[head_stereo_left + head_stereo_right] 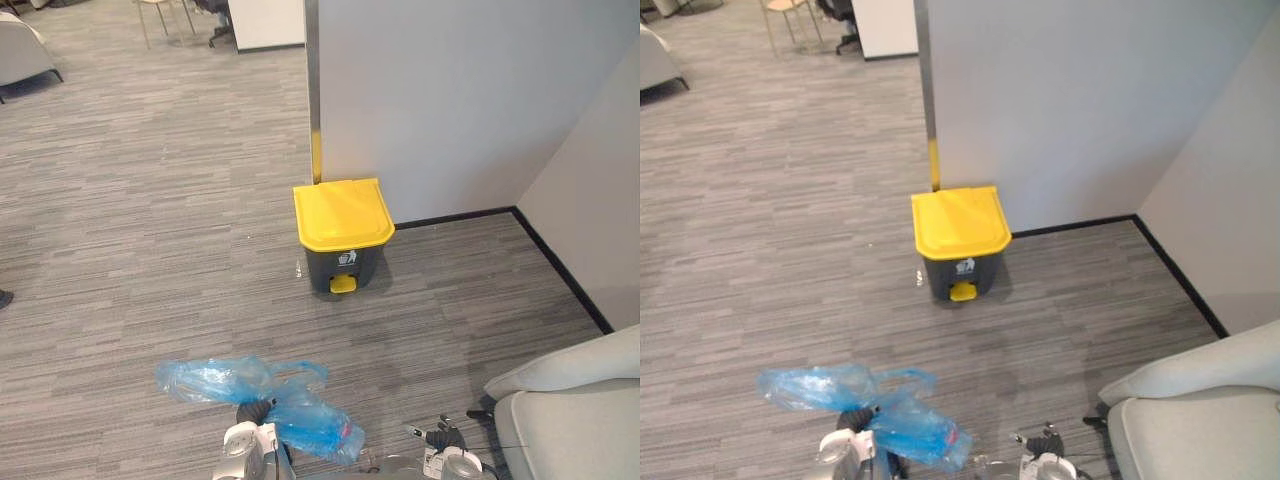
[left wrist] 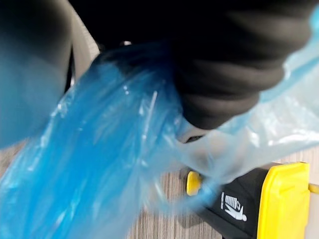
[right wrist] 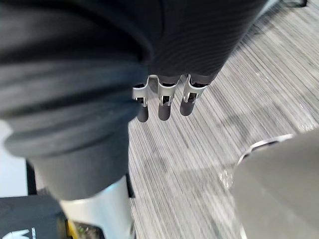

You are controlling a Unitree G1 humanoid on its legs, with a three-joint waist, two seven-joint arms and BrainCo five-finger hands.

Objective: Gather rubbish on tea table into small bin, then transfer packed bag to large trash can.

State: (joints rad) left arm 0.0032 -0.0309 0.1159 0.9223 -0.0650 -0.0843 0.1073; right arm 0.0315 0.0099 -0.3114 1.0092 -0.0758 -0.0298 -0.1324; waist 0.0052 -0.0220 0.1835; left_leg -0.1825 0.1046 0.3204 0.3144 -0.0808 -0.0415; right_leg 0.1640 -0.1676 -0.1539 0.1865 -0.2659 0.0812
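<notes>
Since the left hand (image 1: 252,412) has the blue bag (image 1: 310,420) bunched round it, grip's impossible to tell. Trash can (image 1: 343,232) stands well ahead, slightly to that hand's right, lid shut. Right hand (image 3: 163,99) hangs loose, empty.

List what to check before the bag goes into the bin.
1. Blue translucent plastic bag at left hand: ok.
2. Firmness of that hold: cannot tell, plastic hides it.
3. Yellow lid of dark grey pedal bin open: not ok, shut.
4. Yellow pedal facing the robot: ok.
5. Grey carpet up to the bin bare: ok.
6. Right hand free: ok.
</notes>
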